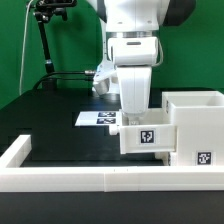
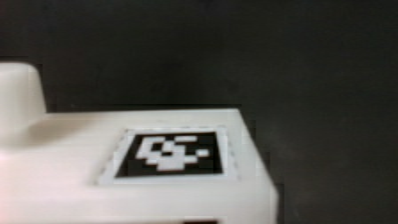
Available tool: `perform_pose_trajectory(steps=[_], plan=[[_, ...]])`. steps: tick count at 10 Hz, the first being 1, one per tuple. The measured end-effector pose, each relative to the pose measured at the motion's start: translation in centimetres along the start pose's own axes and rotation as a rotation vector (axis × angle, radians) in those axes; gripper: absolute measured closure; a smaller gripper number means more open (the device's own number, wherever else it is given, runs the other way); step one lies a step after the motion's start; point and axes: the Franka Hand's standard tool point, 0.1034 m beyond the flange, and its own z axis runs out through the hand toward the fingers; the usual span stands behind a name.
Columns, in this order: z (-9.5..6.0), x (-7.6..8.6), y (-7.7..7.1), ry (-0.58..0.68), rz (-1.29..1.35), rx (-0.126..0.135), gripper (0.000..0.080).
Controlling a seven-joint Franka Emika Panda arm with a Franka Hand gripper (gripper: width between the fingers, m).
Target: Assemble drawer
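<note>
A small white drawer tray (image 1: 146, 135) with a black-and-white tag on its face sits against the exterior view's left side of the tall white drawer case (image 1: 192, 125). The case carries its own tag low on its front. My gripper (image 1: 133, 118) reaches straight down into the tray and appears shut on its wall; the fingertips are hidden behind it. In the wrist view the tray (image 2: 107, 185) fills the lower left of the frame close up, with its tag (image 2: 175, 156) and a rounded white bump (image 2: 18, 95) beside it. A second tray sits shut in the case, below the first.
A low white border wall (image 1: 90, 178) runs along the front and up the exterior view's left. The marker board (image 1: 97, 118) lies flat on the black table behind the tray. A black stand with cables (image 1: 45, 50) rises at the back.
</note>
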Motion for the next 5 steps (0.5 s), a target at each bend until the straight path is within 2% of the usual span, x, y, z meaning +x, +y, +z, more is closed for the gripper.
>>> perform_pose_trajectory(steps=[5], plan=[[0.07,-0.16,-0.08,0.0,0.003,0.002,0.0756]])
